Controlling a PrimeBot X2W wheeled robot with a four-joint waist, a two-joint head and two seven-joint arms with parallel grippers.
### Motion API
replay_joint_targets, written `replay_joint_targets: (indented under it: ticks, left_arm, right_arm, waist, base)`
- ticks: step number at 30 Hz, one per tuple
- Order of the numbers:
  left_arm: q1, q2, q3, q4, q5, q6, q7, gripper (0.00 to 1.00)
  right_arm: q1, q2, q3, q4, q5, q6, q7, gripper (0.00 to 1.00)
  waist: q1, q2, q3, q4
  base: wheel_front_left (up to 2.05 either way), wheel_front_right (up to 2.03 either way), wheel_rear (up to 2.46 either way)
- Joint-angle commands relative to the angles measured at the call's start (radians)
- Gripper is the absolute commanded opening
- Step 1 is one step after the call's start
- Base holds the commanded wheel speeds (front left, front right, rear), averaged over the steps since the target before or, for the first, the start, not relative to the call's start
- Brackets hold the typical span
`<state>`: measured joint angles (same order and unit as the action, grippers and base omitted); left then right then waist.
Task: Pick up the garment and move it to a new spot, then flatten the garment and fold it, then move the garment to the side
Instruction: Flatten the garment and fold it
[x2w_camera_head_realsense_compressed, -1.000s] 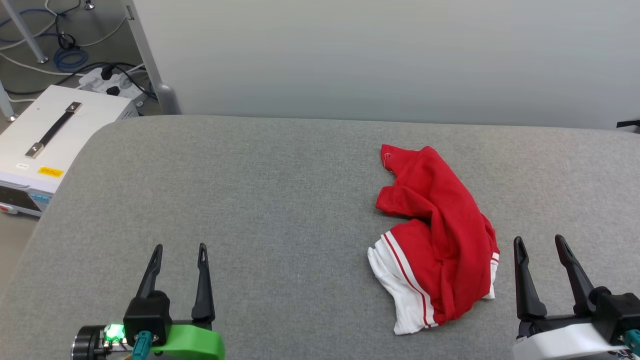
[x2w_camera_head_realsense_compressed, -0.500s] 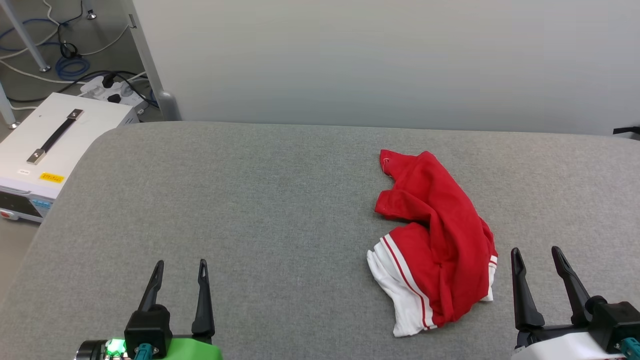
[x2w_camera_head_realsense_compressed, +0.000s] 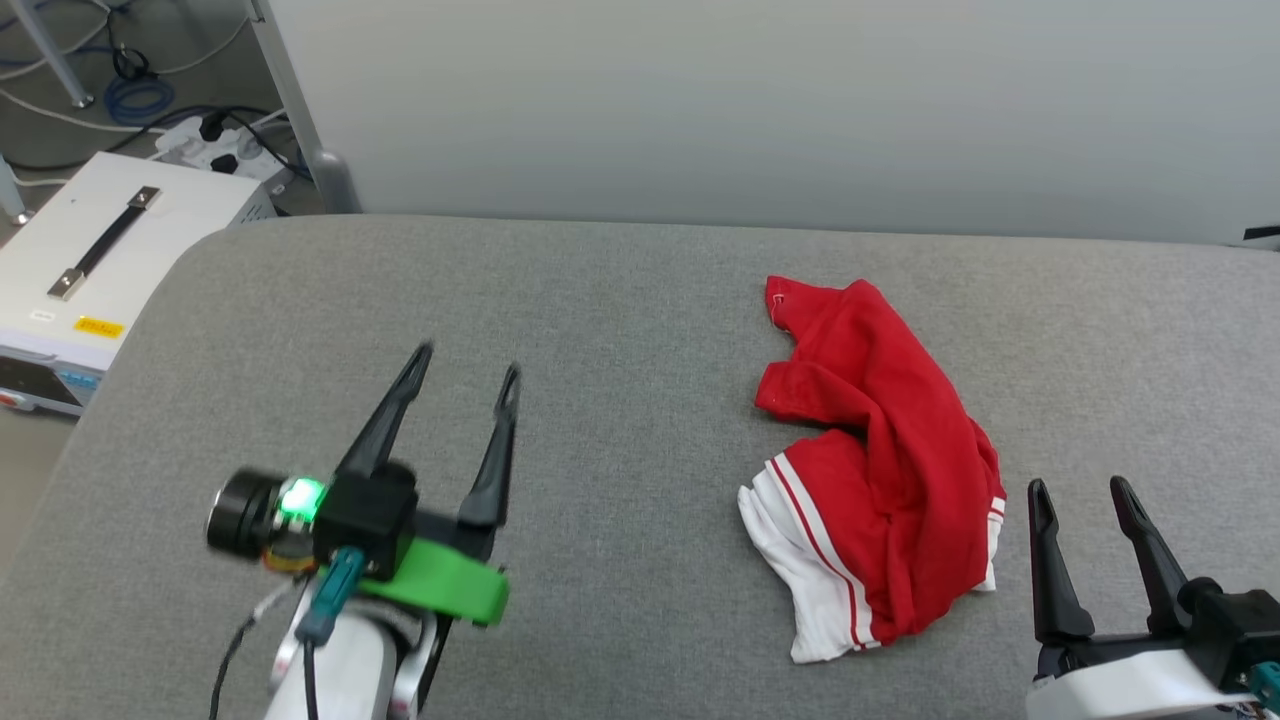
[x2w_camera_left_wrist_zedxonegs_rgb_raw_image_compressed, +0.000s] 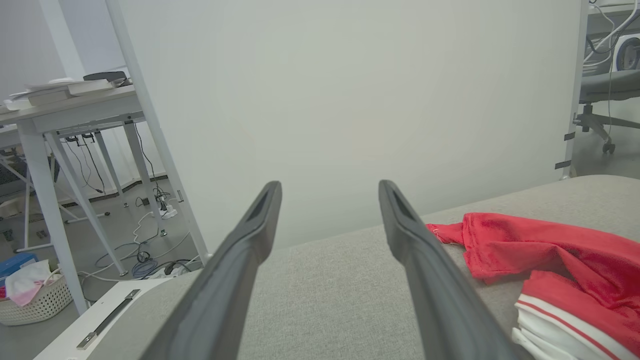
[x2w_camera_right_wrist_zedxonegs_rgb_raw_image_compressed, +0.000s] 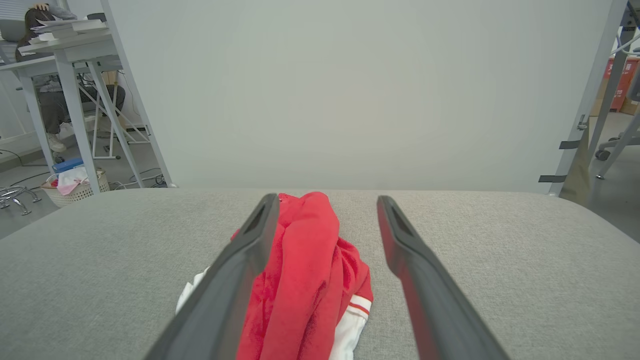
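Garment (x2w_camera_head_realsense_compressed: 880, 440) crumpled on right half of counter (x2w_camera_head_realsense_compressed: 600, 300), just beside right end effector (x2w_camera_head_realsense_compressed: 1077, 484), spread apart; left end effector (x2w_camera_head_realsense_compressed: 468, 358) well away, likewise apart. Reach right over the thick red bunch, pinch several layers, lift straight.

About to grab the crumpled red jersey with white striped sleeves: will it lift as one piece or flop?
Probably flops: the crumpled red jersey lies in soft folds, so a pinch likely lifts one layer while the rest hangs. It looks thin and light. Pushed across the textured grey fabric table, it may bunch rather than slide.
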<state>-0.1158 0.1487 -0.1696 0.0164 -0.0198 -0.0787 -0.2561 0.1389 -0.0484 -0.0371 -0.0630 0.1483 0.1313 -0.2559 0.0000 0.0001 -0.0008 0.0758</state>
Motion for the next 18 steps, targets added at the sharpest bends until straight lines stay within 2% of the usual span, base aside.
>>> replay_joint_targets:
  ticks: [1,6,8,13,18]
  left_arm:
    - [-0.056,0.016,-0.021,-0.002,-0.007,-0.020,-0.006,1.00]
    - [-0.207,0.073,-0.135,0.056,-0.064,-0.050,-0.006,1.00]
    - [-0.265,0.106,-0.218,0.092,-0.118,-0.051,0.007,1.00]
    - [-0.416,0.193,-0.446,0.121,-0.276,-0.052,0.133,1.00]
    - [-0.546,0.244,-0.631,0.106,-0.472,-0.052,0.335,1.00]
  right_arm:
    - [-0.025,-0.002,0.001,-0.006,0.000,-0.001,-0.006,1.00]
    - [-0.059,-0.002,0.007,-0.011,-0.003,-0.001,-0.006,1.00]
    - [-0.069,-0.002,0.007,-0.010,-0.002,-0.001,-0.006,1.00]
    - [-0.080,-0.002,0.005,-0.010,0.002,-0.001,-0.006,1.00]
    - [-0.096,-0.002,0.002,-0.012,0.001,-0.001,-0.006,1.00]
  waist:
    - [0.0000,-0.0001,0.023,0.003]
    - [0.0000,-0.0001,0.062,-0.008]
    - [0.0000,-0.0001,0.075,-0.017]
    - [0.0000,-0.0001,0.102,-0.039]
    - [0.0000,-0.0001,0.130,-0.056]
  base:
    - [0.00,0.00,0.00]
    - [0.00,0.00,0.00]
    - [0.00,0.00,0.00]
    - [0.00,0.00,0.00]
    - [0.00,0.00,0.00]
